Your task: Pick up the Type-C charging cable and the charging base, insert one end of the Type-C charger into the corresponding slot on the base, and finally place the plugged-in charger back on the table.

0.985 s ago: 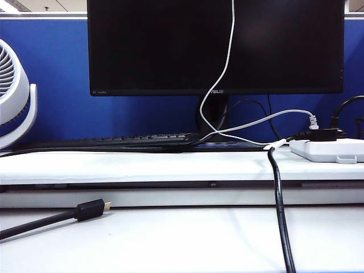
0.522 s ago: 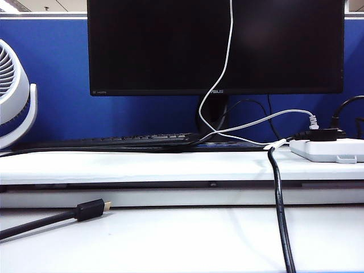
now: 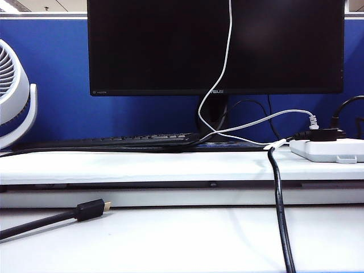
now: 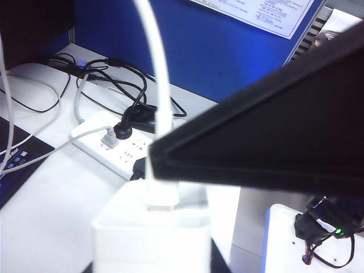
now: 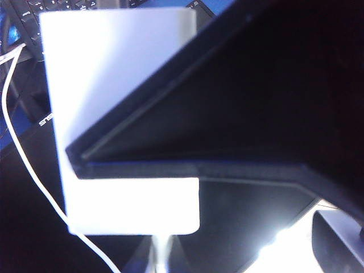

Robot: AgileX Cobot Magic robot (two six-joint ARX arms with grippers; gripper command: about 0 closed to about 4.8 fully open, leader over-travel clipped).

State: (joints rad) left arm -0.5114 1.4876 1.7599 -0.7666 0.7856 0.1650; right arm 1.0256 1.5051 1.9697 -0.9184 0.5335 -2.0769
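The base point(image 4: 151, 233) is off the table point(image 3: 170, 239), up in the air and out of the exterior view. In the left wrist view it fills the near edge of the frame, with the power strip point(image 4: 122, 151) and its tangle of black leads lying well below it. Dark slivers flank the block's lower corners, so the left hand point(image 4: 151, 266) appears to be grasping the base, though its fingers are nearly out of frame.

The cable point(image 4: 156, 85) comes down from above, and its white plug point(image 4: 160, 196) stands upright in the base's top face, seated in the slot. A broad, blurred black bar point(image 4: 267, 136) crosses that view just beside the plug; I cannot tell what it is.

The right wrist view shows the same base point(image 5: 114, 68) from very close, overexposed, with the cable point(image 5: 34, 182) curving away beside it. The right hand is clenched, but whether it pinches the cable cannot be told.

In the exterior view the cable point(image 3: 226, 57) hangs from the top edge, in front of the monitor point(image 3: 159, 45), and loops onto the raised ledge near the keyboard point(image 3: 136, 138). A thick black cord point(image 3: 280, 210) and a gold-tipped cable point(image 3: 85, 210) lie on the table.
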